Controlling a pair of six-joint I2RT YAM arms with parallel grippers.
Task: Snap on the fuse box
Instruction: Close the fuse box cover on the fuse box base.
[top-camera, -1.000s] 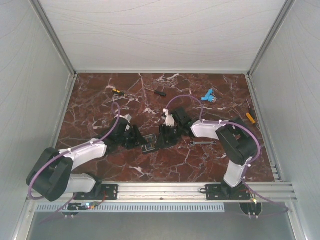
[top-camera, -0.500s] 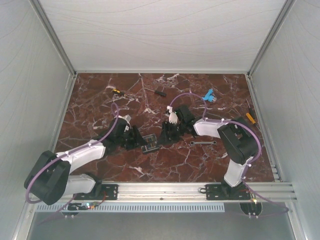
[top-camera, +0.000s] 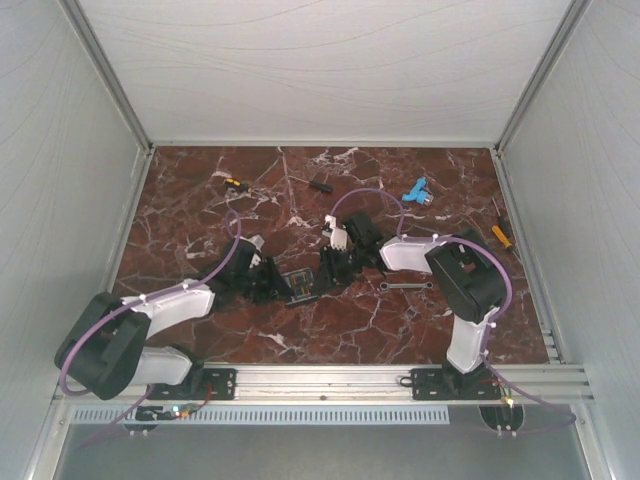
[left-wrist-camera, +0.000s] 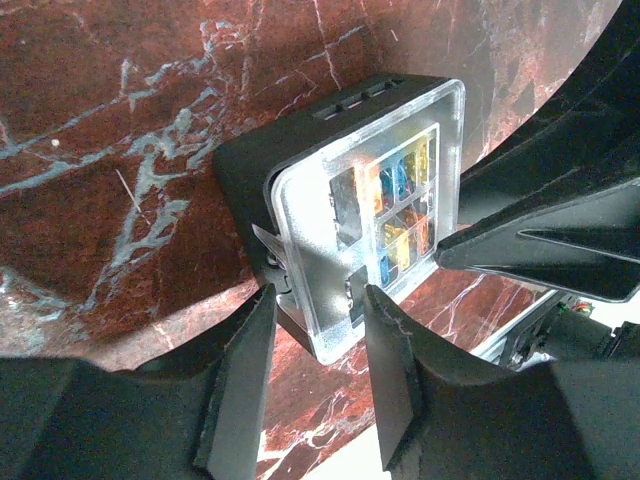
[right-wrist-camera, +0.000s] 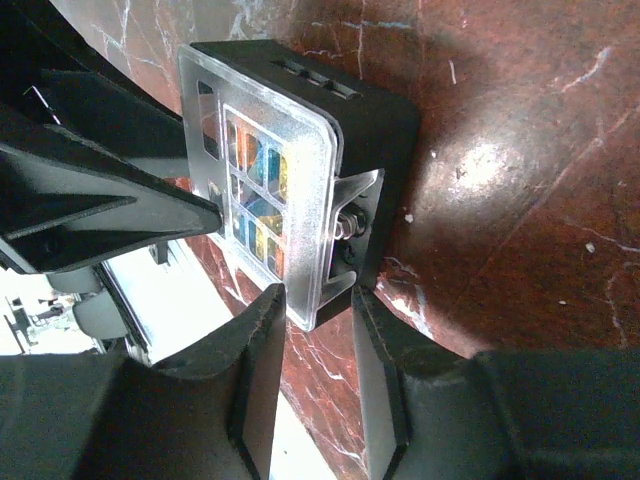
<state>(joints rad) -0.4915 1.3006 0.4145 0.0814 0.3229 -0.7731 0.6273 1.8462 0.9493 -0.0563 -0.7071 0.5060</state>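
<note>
The left gripper (left-wrist-camera: 319, 296) is closed on one corner of the fuse box (left-wrist-camera: 245, 170). Its tips seem to touch the clear cover (left-wrist-camera: 310, 240), though the contact is hard to make out. The right gripper (right-wrist-camera: 319, 296) pinches the opposite corner, one tip against the cover's edge and the other by a small metal bracket (right-wrist-camera: 355, 200). The box sits between the two grippers, with coloured fuses (left-wrist-camera: 395, 180) showing through the cover. It rests on the marble table (top-camera: 400, 325), near the middle and slightly left of centre.

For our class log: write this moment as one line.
left gripper: straddles fuse box | right gripper: straddles opposite edge | clear cover: on box
</note>
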